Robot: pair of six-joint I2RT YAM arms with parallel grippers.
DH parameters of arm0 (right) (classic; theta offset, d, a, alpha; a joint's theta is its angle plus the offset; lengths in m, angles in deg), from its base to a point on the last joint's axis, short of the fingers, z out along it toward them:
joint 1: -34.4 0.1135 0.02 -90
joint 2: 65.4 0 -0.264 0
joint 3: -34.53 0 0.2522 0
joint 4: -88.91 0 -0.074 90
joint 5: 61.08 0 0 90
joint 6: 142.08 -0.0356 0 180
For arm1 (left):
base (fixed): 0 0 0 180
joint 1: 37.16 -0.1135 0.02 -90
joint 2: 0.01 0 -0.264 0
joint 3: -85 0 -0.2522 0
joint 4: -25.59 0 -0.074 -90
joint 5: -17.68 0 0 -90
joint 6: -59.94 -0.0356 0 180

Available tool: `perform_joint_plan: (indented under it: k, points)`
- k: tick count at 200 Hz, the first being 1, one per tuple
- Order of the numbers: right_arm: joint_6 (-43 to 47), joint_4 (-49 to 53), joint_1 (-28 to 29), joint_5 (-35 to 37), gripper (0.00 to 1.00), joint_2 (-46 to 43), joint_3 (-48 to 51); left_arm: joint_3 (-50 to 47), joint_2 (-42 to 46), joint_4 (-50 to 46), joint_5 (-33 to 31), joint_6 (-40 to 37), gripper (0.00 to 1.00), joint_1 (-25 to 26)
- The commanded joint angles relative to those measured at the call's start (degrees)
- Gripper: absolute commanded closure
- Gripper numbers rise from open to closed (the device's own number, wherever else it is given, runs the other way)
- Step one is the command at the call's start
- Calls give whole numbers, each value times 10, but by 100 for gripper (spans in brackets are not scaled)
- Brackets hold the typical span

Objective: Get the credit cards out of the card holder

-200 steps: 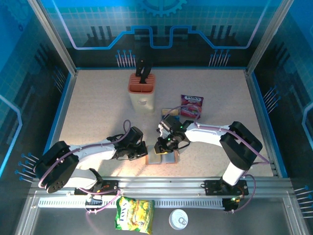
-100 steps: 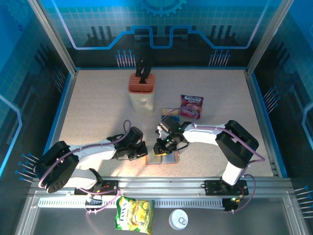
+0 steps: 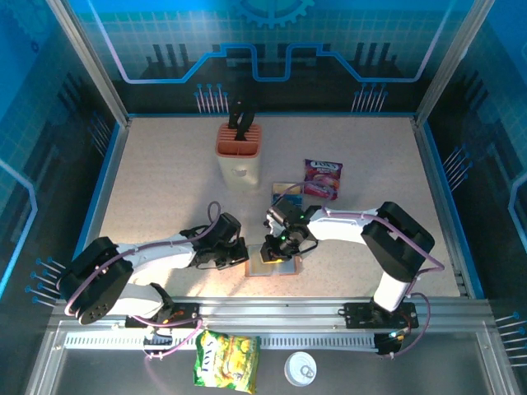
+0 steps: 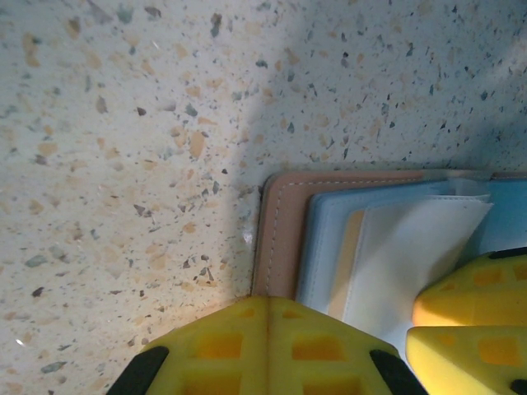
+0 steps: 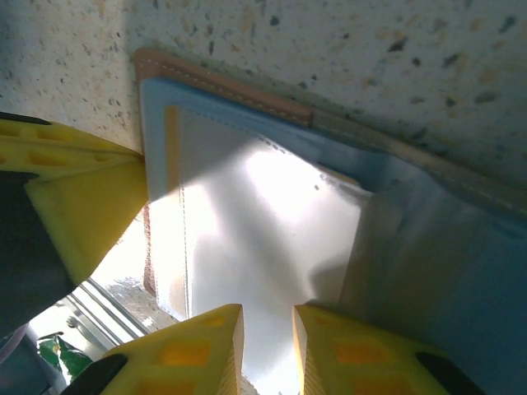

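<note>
Counts one card holder (image 3: 284,268), lying open near the table's (image 3: 165,181) near edge, and one bluish card (image 3: 285,188) farther off, left of a purple packet (image 3: 322,178). Finds two grippers there: left gripper (image 4: 268,341) fully closed, touching its left brown border; right gripper (image 5: 268,333) narrowly parted, tips on the pale inner pocket.

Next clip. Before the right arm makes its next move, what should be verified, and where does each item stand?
1. The brown leather-like card holder lies open on the speckled table: ok.
2. The left pincer is shut, set on the holder's brown edge: ok.
3. The right pincer is over the pale inner pocket, jaws narrowly apart: ok.
4. Something caught between its fingers: cannot tell.
5. Any teal plastic cards in the pockets: cannot tell.
6. The purple snack packet lies apart from the holder: ok.
</note>
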Motion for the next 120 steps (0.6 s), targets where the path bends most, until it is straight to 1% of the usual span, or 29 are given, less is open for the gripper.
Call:
perform_joint_plan:
  k: [1,42,57,62,89,120]
  points:
    - [11,45,7,35,76,-10,3,-1,-15,-32,-9,-8,96,-3]
    - [10,26,5,26,76,-19,18,3,-9,-40,-11,-10,96,-3]
    - [6,4,3,15,76,-23,21,9,-4,-43,-11,-11,96,-3]
    - [5,-5,1,9,76,-24,39,10,-1,-43,-11,-11,96,-3]
    - [-4,-55,-3,-13,76,-30,64,24,25,-60,-13,-8,95,-3]
    - [-19,-97,-10,-31,76,-35,92,34,60,-59,-3,14,93,-3]
